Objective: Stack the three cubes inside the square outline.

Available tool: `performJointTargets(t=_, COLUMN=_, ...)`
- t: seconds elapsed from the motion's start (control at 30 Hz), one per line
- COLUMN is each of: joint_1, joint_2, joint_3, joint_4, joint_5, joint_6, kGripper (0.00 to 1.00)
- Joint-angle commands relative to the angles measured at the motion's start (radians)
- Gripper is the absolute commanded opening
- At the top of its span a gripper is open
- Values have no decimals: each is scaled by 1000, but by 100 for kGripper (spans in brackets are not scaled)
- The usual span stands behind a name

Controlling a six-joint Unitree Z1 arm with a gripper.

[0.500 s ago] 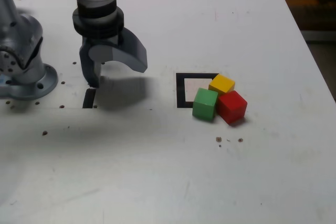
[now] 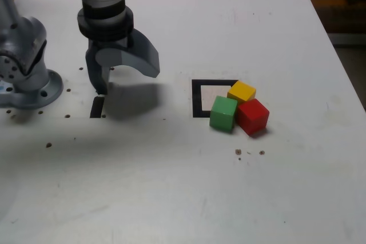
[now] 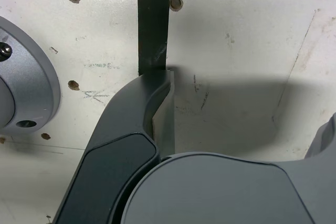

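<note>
Three cubes clustered touching: green cube (image 2: 223, 113), yellow cube (image 2: 242, 91), red cube (image 2: 253, 116), overlapping the right edge of one square outline (image 2: 197, 98) in the exterior view. One gripper (image 2: 123, 71), jaws spread wide, empty, well apart, above one tape strip (image 3: 153, 24).

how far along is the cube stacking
Nothing is stacked yet: the green cube, yellow cube and red cube sit clustered on the table at the square outline's edge. The gripper holds nothing, hovering open far away. All three placements remain.
</note>
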Motion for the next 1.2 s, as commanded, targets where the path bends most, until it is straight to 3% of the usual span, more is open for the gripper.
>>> performJointTargets(t=0.0, joint_1=-1, joint_2=-8, joint_3=4, joint_4=-2, joint_5=2, joint_6=-4, kGripper=99)
performJointTargets(t=0.57, joint_1=-1, joint_2=-19, joint_3=-5, joint_4=24, joint_5=20, joint_6=-4, kGripper=100)
performJointTargets(t=0.93, joint_1=-1, joint_2=23, joint_3=-254, joint_4=219, joint_5=33, joint_6=33, kGripper=99)
performJointTargets(t=1.17, joint_1=-11, joint_2=59, joint_3=-436, joint_4=287, joint_5=6, joint_6=31, kGripper=99)
